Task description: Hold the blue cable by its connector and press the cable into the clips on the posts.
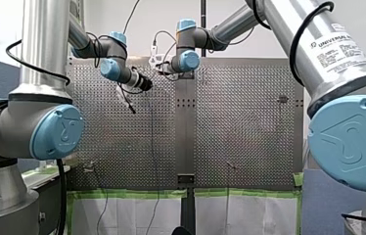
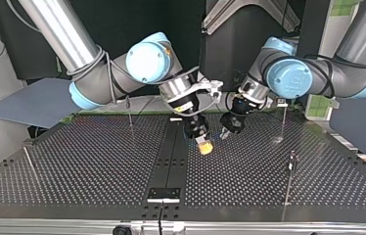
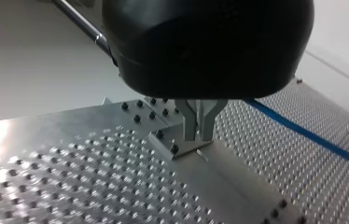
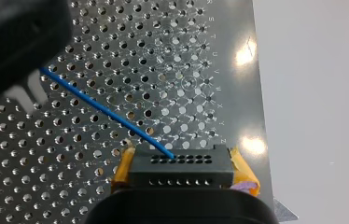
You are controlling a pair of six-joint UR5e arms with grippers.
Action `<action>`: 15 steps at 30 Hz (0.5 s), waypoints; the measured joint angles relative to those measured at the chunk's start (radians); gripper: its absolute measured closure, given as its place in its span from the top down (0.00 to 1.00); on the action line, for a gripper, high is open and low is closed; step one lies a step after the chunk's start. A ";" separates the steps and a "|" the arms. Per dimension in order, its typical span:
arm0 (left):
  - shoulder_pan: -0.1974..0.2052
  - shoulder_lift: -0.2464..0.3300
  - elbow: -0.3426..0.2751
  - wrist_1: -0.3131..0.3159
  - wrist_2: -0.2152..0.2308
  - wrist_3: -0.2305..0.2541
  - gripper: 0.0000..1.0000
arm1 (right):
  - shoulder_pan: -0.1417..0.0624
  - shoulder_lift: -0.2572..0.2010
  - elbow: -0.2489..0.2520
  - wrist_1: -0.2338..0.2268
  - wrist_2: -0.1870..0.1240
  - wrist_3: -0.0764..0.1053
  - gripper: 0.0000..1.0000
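In the right wrist view my right gripper [image 4: 183, 183] is shut on a black connector [image 4: 182, 167], held between its yellow pads [image 4: 243, 171]. The blue cable [image 4: 107, 112] leaves the connector and runs over the perforated table toward my left gripper, a dark shape with metal fingers [image 4: 23, 93]. In the left wrist view my left gripper [image 3: 199, 134] is shut just above the plate. The blue cable [image 3: 303, 133] lies beside it, not visibly between its fingers. In the top view my right gripper [image 2: 204, 146] and my left gripper [image 2: 227, 131] hang close together near mid-table.
Thin posts stand on the table [image 2: 98, 166]: one at the top view's far left [image 2: 130, 111], two at its right [image 2: 284, 120] [image 2: 291, 169], and a leaning rod at the left edge [image 2: 30, 164]. A dark central strip [image 2: 169, 161] divides the plates.
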 joint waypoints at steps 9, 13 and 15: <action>0.028 0.063 -0.001 -0.077 -0.077 0.078 0.01 | -0.003 0.023 0.020 -0.001 0.001 -0.001 0.00; 0.040 0.092 -0.003 -0.106 -0.106 0.107 0.01 | -0.003 0.031 0.028 -0.002 0.001 -0.001 0.00; 0.045 0.102 -0.007 -0.122 -0.124 0.124 0.01 | -0.005 0.032 0.029 -0.002 0.003 -0.001 0.00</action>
